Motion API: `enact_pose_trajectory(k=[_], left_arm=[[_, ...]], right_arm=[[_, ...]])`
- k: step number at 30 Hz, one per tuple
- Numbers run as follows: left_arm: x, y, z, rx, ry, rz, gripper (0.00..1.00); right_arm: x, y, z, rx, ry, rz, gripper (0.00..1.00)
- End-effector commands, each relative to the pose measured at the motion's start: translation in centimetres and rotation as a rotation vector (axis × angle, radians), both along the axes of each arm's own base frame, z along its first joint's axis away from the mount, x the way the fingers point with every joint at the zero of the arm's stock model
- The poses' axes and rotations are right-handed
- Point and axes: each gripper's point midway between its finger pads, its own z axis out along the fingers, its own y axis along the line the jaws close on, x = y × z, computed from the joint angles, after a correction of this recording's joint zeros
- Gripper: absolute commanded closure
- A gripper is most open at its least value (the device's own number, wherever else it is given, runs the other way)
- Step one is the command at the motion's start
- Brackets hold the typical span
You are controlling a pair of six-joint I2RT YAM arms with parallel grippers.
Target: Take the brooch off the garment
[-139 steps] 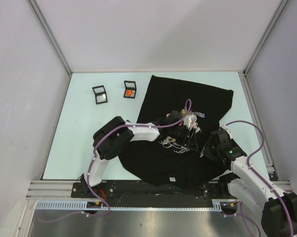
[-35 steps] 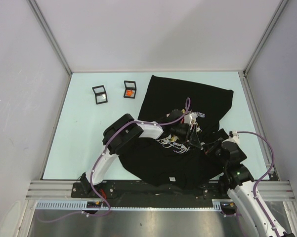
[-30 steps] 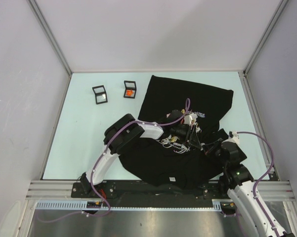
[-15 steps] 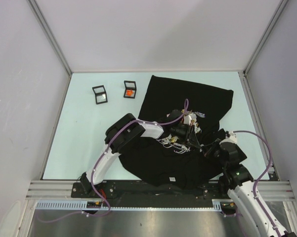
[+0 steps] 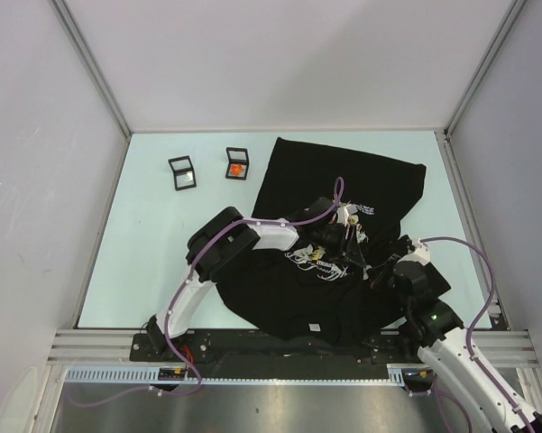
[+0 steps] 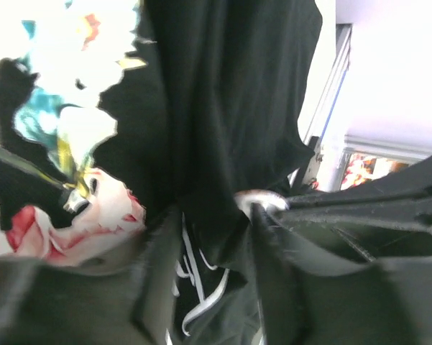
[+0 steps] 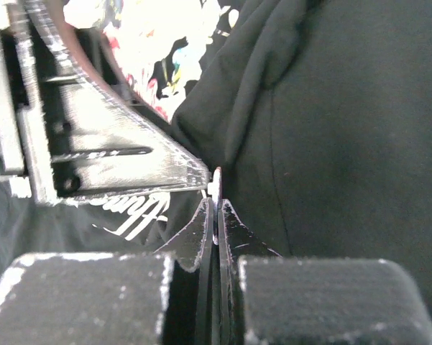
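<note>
The black garment (image 5: 343, 171) lies spread on the table, its rose print and white lettering bunched near the middle. My left gripper (image 5: 345, 242) is just right of the print; in the left wrist view (image 6: 212, 215) its fingers are parted around a raised fold of black cloth (image 6: 223, 86). My right gripper (image 5: 372, 273) sits just right of it. In the right wrist view (image 7: 216, 205) it is shut on the brooch (image 7: 216, 181), a thin silvery disc seen edge-on, touching the left gripper's finger (image 7: 108, 158). The disc also shows in the left wrist view (image 6: 261, 200).
Two small black-framed boxes stand at the back left of the pale table (image 5: 162, 244): one with a clear face (image 5: 182, 171), one holding something orange (image 5: 237, 163). Grey walls enclose the table on three sides.
The right gripper has hardly moved and has closed up against the left gripper. The left gripper stays just right of the print, shifted only slightly.
</note>
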Motion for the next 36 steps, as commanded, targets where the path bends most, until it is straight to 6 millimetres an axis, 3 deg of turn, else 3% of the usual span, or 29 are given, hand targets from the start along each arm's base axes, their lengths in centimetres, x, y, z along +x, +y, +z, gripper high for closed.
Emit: enact_pose_trajectory(k=[1,3,5,6,8,9,10,11,12,13,14,20,23,24,25,26,27,28,29,30,31,32,33,34,35,36], left_arm=[[1.3,0.4,3.8,-0.019,-0.185,0.01,0.44],[1.1,0.3,6.1,-0.058,-0.227,-0.008,0.37],[1.1,0.3,7.5,-0.076,-0.263,-0.028,0.35],[1.0,0.4,8.9,-0.095,-0.281,-0.037,0.29],[0.9,0.7,9.9,-0.099,-0.31,-0.05,0.26],[0.7,0.8,10.6,-0.106,-0.316,-0.059,0.23],[0.5,1.1,12.0,-0.123,-0.339,-0.06,0.22],[0.4,1.6,12.2,-0.109,-0.356,-0.059,0.21],[0.4,1.9,12.8,-0.108,-0.375,-0.054,0.2],[0.4,2.4,14.7,-0.124,-0.414,-0.042,0.2],[0.2,3.2,14.3,-0.095,-0.43,-0.046,0.2],[-1.0,6.4,17.4,-0.084,-0.525,-0.058,0.19],[-1.9,8.4,19.5,-0.13,-0.56,-0.023,0.23],[-2.3,9.0,20.0,-0.148,-0.571,-0.017,0.23],[-2.3,9.7,21.1,-0.186,-0.596,0.002,0.25],[-2.9,10.9,19.7,-0.176,-0.577,0.016,0.25],[-3.4,12.2,22.0,-0.228,-0.616,0.047,0.27],[-3.0,13.1,22.6,-0.253,-0.634,0.084,0.27],[-3.6,14.4,20.9,-0.23,-0.587,0.107,0.28],[-4.2,15.7,22.6,-0.274,-0.61,0.137,0.3],[-3.9,16.6,23.0,-0.294,-0.616,0.172,0.3],[-4.5,17.7,21.8,-0.287,-0.579,0.201,0.3],[-4.3,18.5,21.9,-0.293,-0.586,0.243,0.3],[-4.6,19.7,24.2,-0.36,-0.639,0.289,0.29],[-4.9,20.4,22.8,-0.352,-0.605,0.321,0.25],[-4.9,20.9,22.8,-0.364,-0.606,0.352,0.18]], right_arm=[[1.2,-1.2,2.8,0.007,-0.012,-0.126,1.0],[0.8,-1.4,3.1,-0.01,0.042,-0.155,1.0],[-0.3,-2.6,1.8,-0.091,0.144,-0.205,1.0],[-0.2,-2.5,2.8,-0.083,0.138,-0.238,1.0],[-1.5,-3.3,2.2,-0.146,0.216,-0.274,1.0],[-1.3,-3.0,3.4,-0.141,0.204,-0.274,1.0],[-1.4,-2.8,3.9,-0.136,0.206,-0.279,1.0],[-1.8,-3.2,3.8,-0.168,0.235,-0.286,1.0],[-1.4,-2.6,5.3,-0.16,0.216,-0.268,1.0],[-1.3,-2.5,5.7,-0.178,0.223,-0.252,1.0],[-1.5,-2.7,5.5,-0.23,0.263,-0.243,1.0],[-1.9,-1.6,7.0,-0.328,0.356,-0.14,1.0],[-0.7,2.0,9.4,-0.228,0.235,0.055,1.0],[-1.0,4.4,10.1,-0.157,0.21,0.177,1.0],[0.4,6.7,12.5,-0.074,0.083,0.259,1.0],[0.6,8.0,13.1,-0.044,0.041,0.337,1.0],[-0.1,10.0,14.0,0.0,0.012,0.475,1.0],[0.8,11.7,15.4,0.051,-0.047,0.525,1.0],[0.9,12.7,16.2,0.093,-0.073,0.578,1.0],[0.3,14.0,17.1,0.161,-0.086,0.666,1.0],[0.8,15.2,19.2,0.214,-0.169,0.709,1.0],[0.9,16.1,19.5,0.24,-0.184,0.748,1.0],[0.3,16.9,20.4,0.277,-0.207,0.809,1.0],[0.5,17.6,21.9,0.312,-0.264,0.834,1.0],[0.6,18.1,21.7,0.326,-0.257,0.855,1.0],[0.5,18.7,22.4,0.35,-0.282,0.891,1.0]])
